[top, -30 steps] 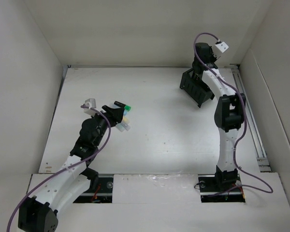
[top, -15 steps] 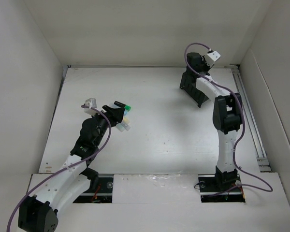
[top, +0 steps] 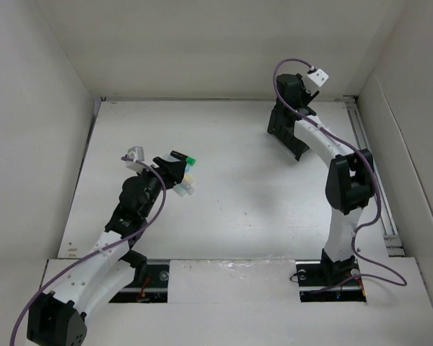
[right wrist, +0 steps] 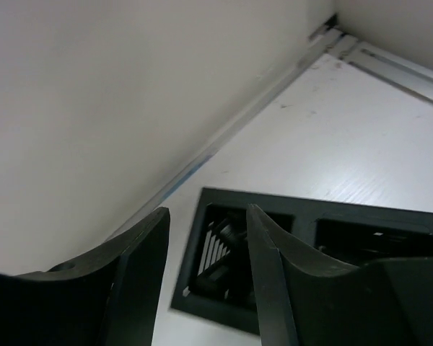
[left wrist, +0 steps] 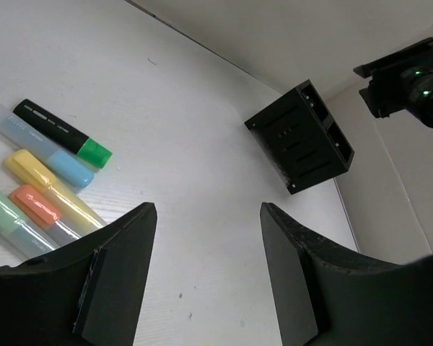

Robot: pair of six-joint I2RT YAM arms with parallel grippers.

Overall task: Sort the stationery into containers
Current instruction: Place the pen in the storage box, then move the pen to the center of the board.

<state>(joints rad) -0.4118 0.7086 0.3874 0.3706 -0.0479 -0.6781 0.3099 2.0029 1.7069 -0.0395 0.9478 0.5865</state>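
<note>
Several highlighter markers lie side by side left of my left gripper [left wrist: 208, 213], which stands open over bare table: a black one with a green end [left wrist: 61, 132], a pale blue one [left wrist: 47, 148], a yellow one [left wrist: 50, 184], an orange one [left wrist: 36, 205] and a pale green one [left wrist: 3, 213]. From above, the markers [top: 187, 189] sit just past the left gripper [top: 177, 171]. The black mesh organizer [top: 294, 138] is at the far right. My right gripper [right wrist: 207, 216] hangs open over its end compartment [right wrist: 289, 200], where a dark marker [right wrist: 227, 241] lies.
White walls close in the table on three sides, and the organizer [left wrist: 301, 137] stands near the back wall. A metal rail [top: 372, 169] runs along the right edge. The right wrist camera [left wrist: 411, 76] shows beyond the organizer.
The right gripper has shifted left over the organizer's far end and its jaws have widened. The left arm and the markers beside it have not moved.
</note>
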